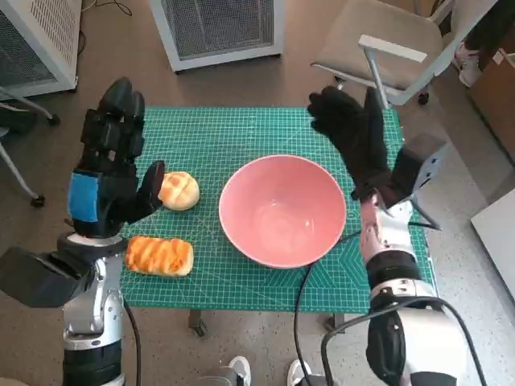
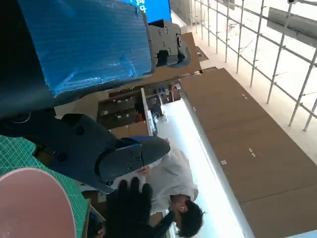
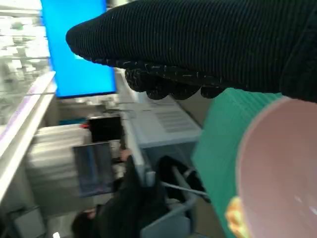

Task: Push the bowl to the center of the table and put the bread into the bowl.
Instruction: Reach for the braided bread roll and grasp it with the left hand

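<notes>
A: What's on the left side?
B: The left hand [image 1: 113,165] is raised with fingers spread, holding nothing. Its thumb is well above the level of a round bun [image 1: 179,190]. A glazed bread loaf [image 1: 159,255] lies nearer the robot on the green cutting mat [image 1: 209,133].
A: And then?
B: The pink bowl [image 1: 283,211] sits empty near mid-mat. The right hand [image 1: 354,133] hovers beyond its far right rim, fingers apart, holding nothing.

Round bun [image 1: 179,190] well below left hand [image 1: 109,173]; bowl [image 1: 282,210] near.

Even daylight, blurred right wrist view
</notes>
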